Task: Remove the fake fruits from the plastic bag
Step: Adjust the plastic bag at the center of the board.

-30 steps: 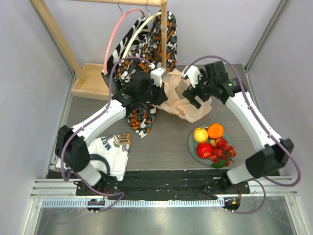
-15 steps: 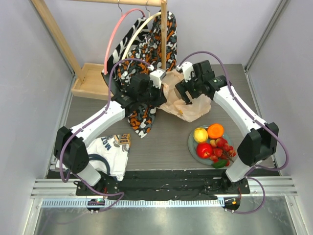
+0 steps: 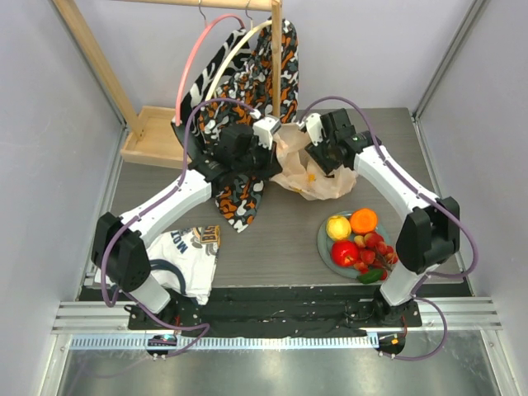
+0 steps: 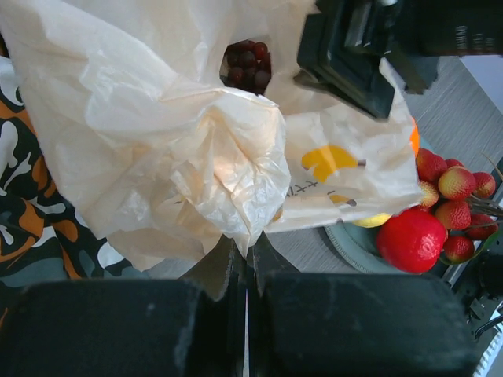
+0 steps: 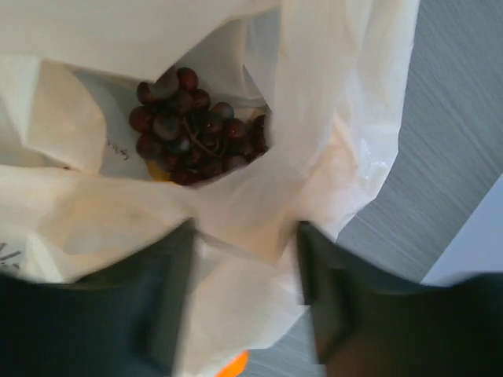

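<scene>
At the mouth of the plastic bag [image 5: 346, 102], right gripper [image 5: 244, 232] spread.
Grapes [image 5: 196, 129] lie just beyond it, leftward inside; left gripper [image 4: 245, 263] apparently pinches bag film.

Grey table [image 3: 280, 235]: plastic bag [image 3: 312, 175] far centre, plate [image 3: 322, 240] right, patterned cloth [image 3: 239, 202] centre-left, white garment [image 3: 188, 257] near-left.

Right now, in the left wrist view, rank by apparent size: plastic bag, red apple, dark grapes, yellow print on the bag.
1. plastic bag
2. red apple
3. dark grapes and yellow print: close, grapes partly hidden, so unranked.
</scene>
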`<state>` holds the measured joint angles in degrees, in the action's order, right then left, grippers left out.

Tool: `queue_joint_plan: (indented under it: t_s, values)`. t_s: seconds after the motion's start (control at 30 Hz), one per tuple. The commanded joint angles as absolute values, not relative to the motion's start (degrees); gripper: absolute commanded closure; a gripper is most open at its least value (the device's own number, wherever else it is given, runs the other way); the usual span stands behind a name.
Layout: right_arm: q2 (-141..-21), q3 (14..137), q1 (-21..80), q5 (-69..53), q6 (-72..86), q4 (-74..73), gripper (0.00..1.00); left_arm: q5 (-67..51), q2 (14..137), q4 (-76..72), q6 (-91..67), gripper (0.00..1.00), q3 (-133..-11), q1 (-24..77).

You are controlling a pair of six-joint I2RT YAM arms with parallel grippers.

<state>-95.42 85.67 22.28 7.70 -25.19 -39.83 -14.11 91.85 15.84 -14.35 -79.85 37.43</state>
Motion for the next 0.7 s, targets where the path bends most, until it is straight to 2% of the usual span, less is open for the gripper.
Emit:
queue_joint_plan:
  t_s: [0.0,0.07,0.17,0.33,0.47,0.57,0.67]
  values:
    - [-100.1,91.3,20.5,9.1,-30.6,-37.9,0.61,-14.8,92.7,12.6,-13.5,1.0,-83.2,37.4]
    - [-103.9,95.8,17.8,9.4,-31.4,-39.1,0.81,-14.6,93.3,12.6,-13.2,1.0,-84.6,37.4]
    - [-108.6,105.2,12.5,6.9,-30.6,-41.3,0.97,-14.5,94.8,12.5,-12.4,1.0,-87.8,37.4]
    - [-114.0,124.5,6.6,4.0,-30.7,-41.9,0.99,-15.5,100.3,12.7,-6.1,1.0,-97.5,37.4]
    - [-117.0,135.9,3.7,2.0,-29.5,-41.1,0.99,-16.0,106.2,18.4,8.9,1.0,-115.0,38.3]
    - [-114.9,137.5,1.8,1.4,-28.6,-38.3,0.99,-11.5,110.8,18.5,13.4,1.0,-122.8,38.3]
    - [-110.8,131.2,-1.0,0.7,-27.8,-33.9,0.99,-10.5,113.5,17.3,15.3,1.0,-130.2,38.3]
